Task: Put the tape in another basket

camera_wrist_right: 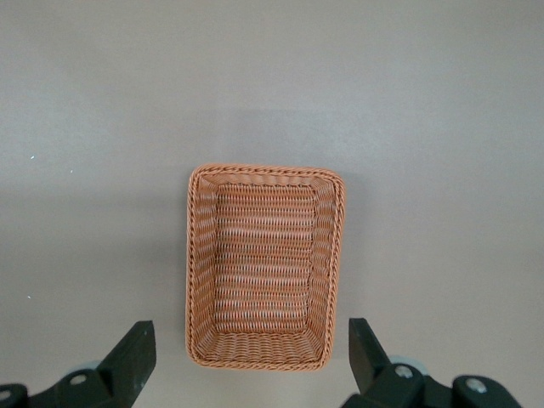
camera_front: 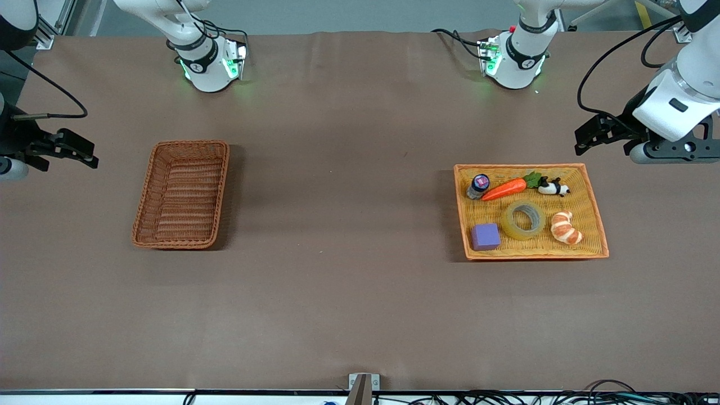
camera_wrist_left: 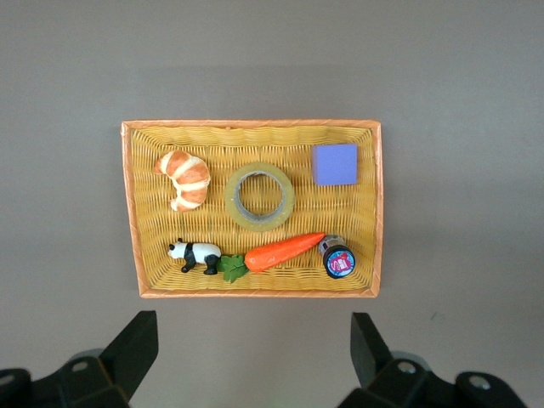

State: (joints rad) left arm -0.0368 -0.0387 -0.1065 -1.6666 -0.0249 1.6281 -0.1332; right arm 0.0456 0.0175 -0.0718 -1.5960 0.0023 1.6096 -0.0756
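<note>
A roll of tape (camera_front: 523, 219) lies flat in the middle of an orange-yellow woven tray (camera_front: 595, 216) toward the left arm's end of the tabletop (camera_front: 349, 292), ringed by a purple block (camera_front: 485, 236) at the tray's near corner, a croissant (camera_front: 565, 228) beside it toward the left arm's end, and a carrot (camera_front: 509, 188), a small bottle (camera_front: 478, 186) and a panda figure (camera_front: 554, 188) along the tray's edge farthest from the front camera. The tape touches none of them, though the carrot lies just beside its rim. The reddish-brown basket (camera_front: 183, 194) sits toward the right arm's end of the tabletop, nothing inside it, with a broad stretch of bare brown surface between it and the tray. The left gripper (camera_front: 604, 135) hangs in the air past the tray's corner at the table's edge, fingers (camera_wrist_left: 136, 344) spread wide. The right gripper (camera_front: 67, 149) waits at the other end edge, beside the basket, fingers (camera_wrist_right: 134, 353) likewise spread apart and holding nothing.
</note>
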